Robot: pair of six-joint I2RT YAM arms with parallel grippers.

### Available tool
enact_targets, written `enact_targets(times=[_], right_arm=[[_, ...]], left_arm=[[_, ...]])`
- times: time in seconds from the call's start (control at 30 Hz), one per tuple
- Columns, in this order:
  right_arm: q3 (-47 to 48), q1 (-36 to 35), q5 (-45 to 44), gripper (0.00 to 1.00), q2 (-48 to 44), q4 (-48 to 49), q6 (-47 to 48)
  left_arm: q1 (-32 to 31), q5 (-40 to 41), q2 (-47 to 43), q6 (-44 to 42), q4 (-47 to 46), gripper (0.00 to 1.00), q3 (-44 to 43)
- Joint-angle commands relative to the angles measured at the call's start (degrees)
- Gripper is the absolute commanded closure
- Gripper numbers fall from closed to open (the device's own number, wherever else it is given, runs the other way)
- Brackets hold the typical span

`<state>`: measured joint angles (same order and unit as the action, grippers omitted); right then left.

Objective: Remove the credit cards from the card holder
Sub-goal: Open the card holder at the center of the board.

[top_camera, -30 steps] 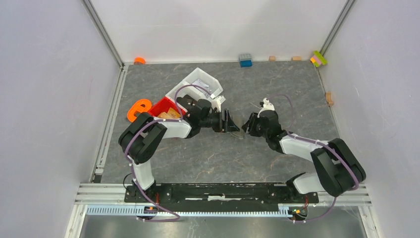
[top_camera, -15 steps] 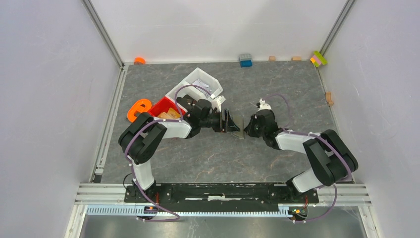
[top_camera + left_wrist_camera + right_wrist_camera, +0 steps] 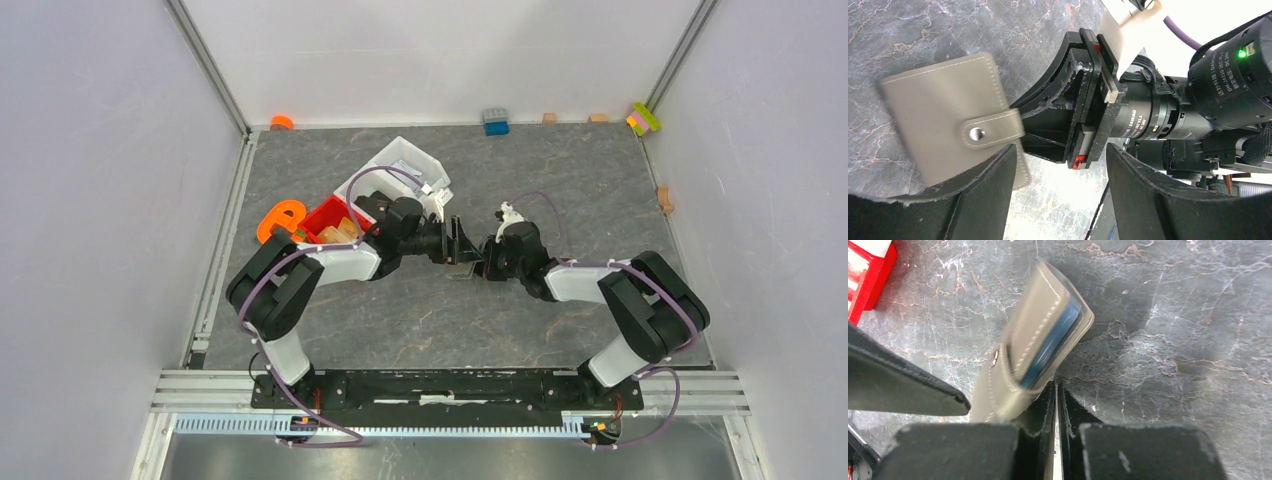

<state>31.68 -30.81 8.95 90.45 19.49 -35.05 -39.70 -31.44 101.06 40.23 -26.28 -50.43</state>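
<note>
card holder on edge, dead ahead of right hand, blue card peeking out | right hand shut empty beside its snap strap | left hand spread loose beside it

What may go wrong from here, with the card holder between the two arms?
1. The snap strap is fastened and the right jaws are closed empty beside it; they may slip past.
2. The left jaws stand open, so the card holder is not clamped and may be dragged instead of opening.
3. The blue credit cards show at its open edge; a jerk might spill them.
</note>
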Motion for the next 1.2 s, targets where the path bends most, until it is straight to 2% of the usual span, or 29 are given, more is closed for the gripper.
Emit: enact_targets(times=[0.0, 0.2, 0.33, 0.43, 0.5, 0.77, 0.9, 1.17], right_arm=[[0.53, 0.49, -4.41, 0.9, -2.71, -0.73, 0.95], [-3.45, 3.08, -8.6, 0.81, -8.86, -0.48, 0.2], [-5.58, 3.3, -8.6, 0.54, -11.98, 1.98, 1.14], [-5.97, 3.2, -6.39, 0.41, -12.19, 3.65, 1.34], [-5.84, 3.04, -4.63, 0.39, -11.68, 4.45, 1.47], [-5.94, 2.68, -0.3, 0.38, -8.81, 8.17, 1.64], [-4.68, 2.3, 1.61, 0.38, -6.12, 8.29, 1.78], [-2.57, 0.93, 1.86, 0.37, -3.47, 7.15, 2.69]], left_arm=[[-1.4, 2.41, -3.65, -3.28, 2.0, 0.28, 0.0], [-1.69, 14.72, -8.28, -6.88, 12.92, 0.25, -0.54], [-1.78, 23.24, -11.41, -9.83, 20.35, 0.23, -1.42], [-1.8, 29.01, -11.18, -12.1, 25.89, 0.21, -3.81], [-1.87, 31.09, -9.52, -12.89, 29.68, 0.21, -5.57], [-1.83, 29.99, 0.1, -13.25, 38.57, 0.25, -13.46], [-1.75, 29.57, 3.06, -13.18, 41.61, 0.33, -15.83], [-1.18, 28.09, 3.57, -12.41, 44.23, 0.37, -16.77]])
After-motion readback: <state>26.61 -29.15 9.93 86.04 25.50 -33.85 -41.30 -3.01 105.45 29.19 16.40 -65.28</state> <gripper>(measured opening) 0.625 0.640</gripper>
